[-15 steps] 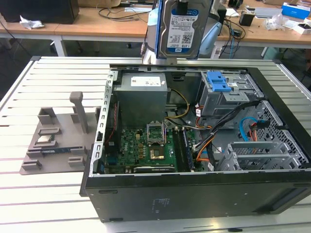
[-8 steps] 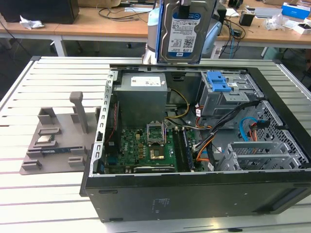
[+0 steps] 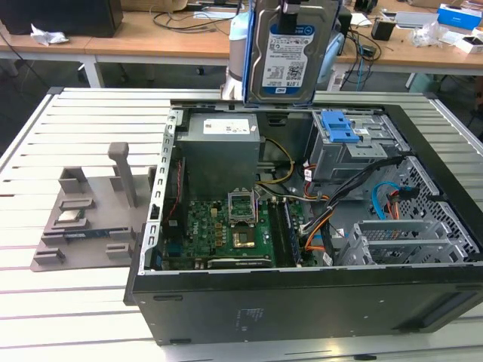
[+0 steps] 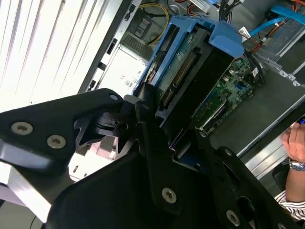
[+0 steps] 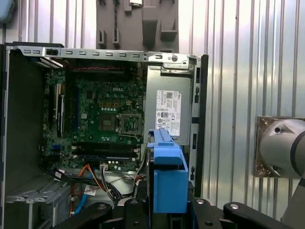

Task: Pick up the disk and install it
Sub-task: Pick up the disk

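open computer case (image 3: 302,309) on slatted table (image 3: 83,113) | motherboard (image 3: 219,226), grey power supply (image 3: 219,151) inside | grey fixture (image 3: 75,226) beside case, exterior view's left

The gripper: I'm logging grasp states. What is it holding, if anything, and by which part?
The gripper holds the disk by its blue frame, at the disk's upper end in the exterior view, above the open computer case.

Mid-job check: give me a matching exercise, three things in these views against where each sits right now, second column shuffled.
Things:
1. the disk
2. grey box with white sticker
3. grey fixture

Places:
A. on the slatted table, outside the open case
B. inside the open case
C. held in the gripper, above the open case

Pairs: 1-C, 2-B, 3-A.
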You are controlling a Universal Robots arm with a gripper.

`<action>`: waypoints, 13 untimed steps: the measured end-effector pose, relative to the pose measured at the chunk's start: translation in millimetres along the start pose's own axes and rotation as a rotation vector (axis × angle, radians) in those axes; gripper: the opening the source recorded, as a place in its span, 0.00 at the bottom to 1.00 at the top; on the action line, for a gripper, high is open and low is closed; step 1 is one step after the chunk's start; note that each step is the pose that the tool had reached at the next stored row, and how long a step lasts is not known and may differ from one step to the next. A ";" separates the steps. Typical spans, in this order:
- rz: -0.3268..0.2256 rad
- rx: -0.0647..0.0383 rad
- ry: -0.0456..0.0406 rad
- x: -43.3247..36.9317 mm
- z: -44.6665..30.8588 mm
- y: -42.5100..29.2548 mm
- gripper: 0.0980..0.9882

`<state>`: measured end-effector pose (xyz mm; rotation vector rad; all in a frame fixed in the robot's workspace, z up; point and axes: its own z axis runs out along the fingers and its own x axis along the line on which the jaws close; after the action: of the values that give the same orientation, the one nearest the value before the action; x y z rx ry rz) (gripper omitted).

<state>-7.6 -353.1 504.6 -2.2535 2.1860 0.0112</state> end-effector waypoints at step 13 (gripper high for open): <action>0.000 0.000 0.0003 34.2 0.5 1.0 0.30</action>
<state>-7.6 -387.3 503.9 -2.2537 2.1861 0.0109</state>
